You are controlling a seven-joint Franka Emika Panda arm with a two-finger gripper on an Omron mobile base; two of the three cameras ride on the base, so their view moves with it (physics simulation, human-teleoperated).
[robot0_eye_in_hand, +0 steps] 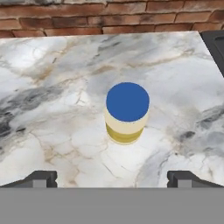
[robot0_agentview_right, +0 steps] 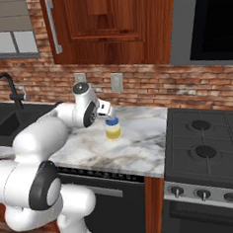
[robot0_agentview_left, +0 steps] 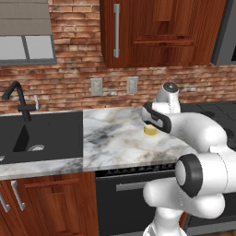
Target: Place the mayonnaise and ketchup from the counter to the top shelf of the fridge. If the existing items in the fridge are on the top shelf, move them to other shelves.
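The mayonnaise, a squat cream jar with a blue lid, stands upright on the white marble counter. It is also in the right base view as the jar, and in the left base view as the jar, partly behind my arm. My gripper hangs above and slightly to the near side of the jar, open, its two dark fingertips spread wider than the lid and holding nothing. The hand sits just over the jar's lid. The ketchup, the fridge, its shelves and the orange-brown lump are out of view.
A black sink with a black faucet lies left of the marble. A black stove top borders the counter on the right, and an oven front sits below. Wood wall cabinets hang above the brick wall.
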